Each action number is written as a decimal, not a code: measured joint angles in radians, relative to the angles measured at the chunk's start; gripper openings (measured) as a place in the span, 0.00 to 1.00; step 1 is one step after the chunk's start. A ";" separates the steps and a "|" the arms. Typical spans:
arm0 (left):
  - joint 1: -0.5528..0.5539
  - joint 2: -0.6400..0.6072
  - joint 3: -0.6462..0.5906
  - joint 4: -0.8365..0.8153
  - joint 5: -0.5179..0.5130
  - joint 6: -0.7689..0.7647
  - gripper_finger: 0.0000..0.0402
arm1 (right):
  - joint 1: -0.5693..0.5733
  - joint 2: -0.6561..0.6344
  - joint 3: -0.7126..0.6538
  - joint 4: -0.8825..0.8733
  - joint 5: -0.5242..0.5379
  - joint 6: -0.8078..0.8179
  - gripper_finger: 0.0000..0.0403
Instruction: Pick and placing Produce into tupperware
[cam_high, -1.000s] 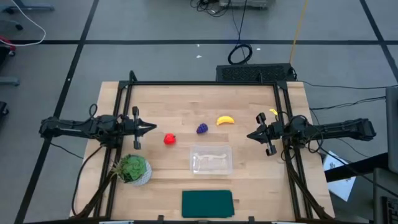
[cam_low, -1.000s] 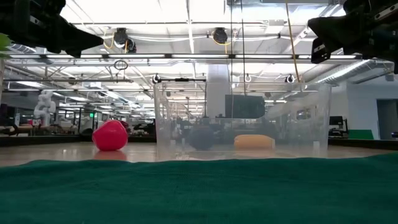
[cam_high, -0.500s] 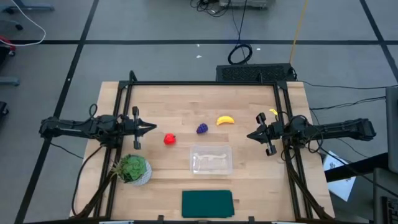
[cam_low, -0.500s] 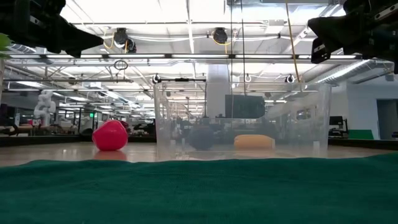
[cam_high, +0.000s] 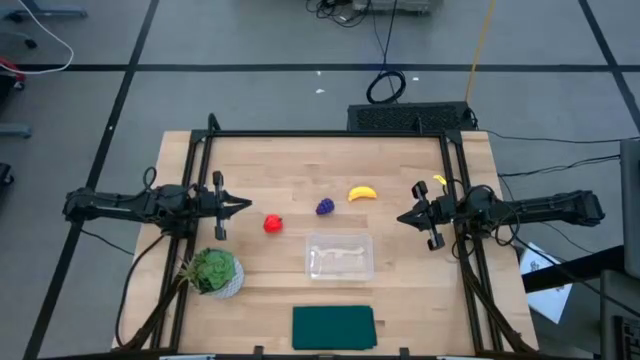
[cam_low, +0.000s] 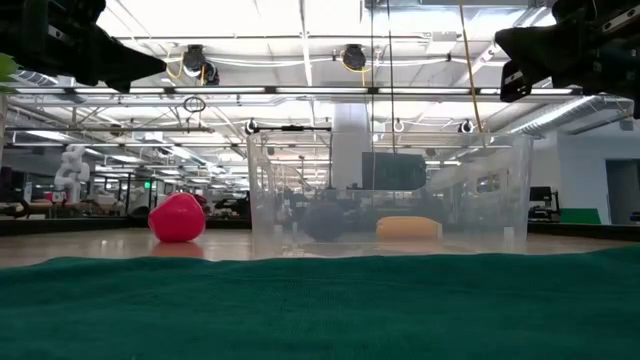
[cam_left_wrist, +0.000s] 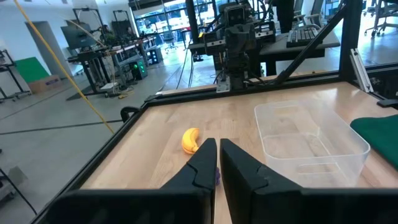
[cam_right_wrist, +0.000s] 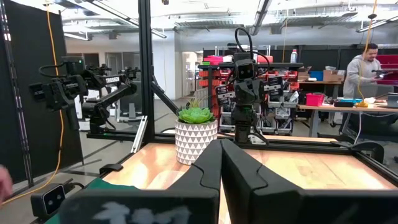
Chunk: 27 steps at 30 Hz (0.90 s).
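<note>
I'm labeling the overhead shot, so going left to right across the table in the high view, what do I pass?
Left end effector → red fruit → purple grape bunch → banana → right end effector.

The clear tupperware (cam_high: 340, 256) sits upright and open near the middle of the table, seemingly empty, though its see-through walls make that hard to judge. Beyond it, toward the far edge, three pieces lie apart in a loose row: red fruit (cam_high: 272, 224), purple grape bunch (cam_high: 325, 207), yellow banana (cam_high: 362, 193).
</note>
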 joint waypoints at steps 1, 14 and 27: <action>0.000 0.000 0.000 0.000 0.000 0.000 0.06 | 0.000 0.000 0.000 0.000 0.000 0.000 0.00; 0.000 0.000 0.000 0.000 0.000 0.000 0.06 | 0.000 0.000 0.000 0.000 0.000 0.000 0.00; 0.000 0.000 0.000 0.009 0.000 -0.003 0.06 | 0.000 0.000 0.000 0.000 0.000 0.000 0.00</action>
